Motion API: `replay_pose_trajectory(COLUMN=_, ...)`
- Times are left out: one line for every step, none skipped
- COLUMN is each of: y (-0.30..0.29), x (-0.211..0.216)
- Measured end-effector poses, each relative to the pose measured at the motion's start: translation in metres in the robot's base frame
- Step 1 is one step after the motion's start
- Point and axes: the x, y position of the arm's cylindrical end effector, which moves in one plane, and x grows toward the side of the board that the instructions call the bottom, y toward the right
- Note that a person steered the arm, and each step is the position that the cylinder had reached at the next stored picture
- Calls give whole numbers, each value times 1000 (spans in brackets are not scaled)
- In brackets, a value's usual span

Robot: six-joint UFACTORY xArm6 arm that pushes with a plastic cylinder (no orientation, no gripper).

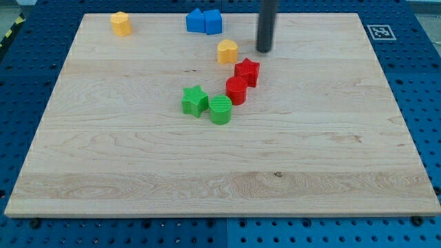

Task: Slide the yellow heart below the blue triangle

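Note:
The yellow heart [227, 51] lies near the view's top centre, just below and right of two touching blue blocks: a blue triangle [196, 21] and a blue block [213, 21] whose shape I cannot make out. My tip [264, 49] is the lower end of the dark rod. It stands a short way to the right of the yellow heart, apart from it, and just above the red star [247, 71].
A red cylinder [236, 90] touches the red star's lower left. A green star [195, 100] and a green cylinder [220, 109] sit together near the board's middle. A yellow hexagon block [120, 23] lies at the top left. The wooden board [103, 172] rests on a blue pegboard.

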Motion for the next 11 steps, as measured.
replay_pose_trajectory(y=8, x=31)
replay_pose_trajectory(y=5, x=35)
replay_pose_trajectory(y=-7, x=35)
replay_pose_trajectory(y=-34, x=35)
replay_pose_trajectory(y=-45, x=27)
replay_pose_trajectory(y=-46, x=16)
replay_pose_trajectory(y=-47, x=15)
replay_pose_trajectory(y=-63, x=15)
replay_pose_trajectory(y=-88, x=15)
replay_pose_trajectory(y=-103, x=9)
replay_pose_trajectory(y=-112, x=-2)
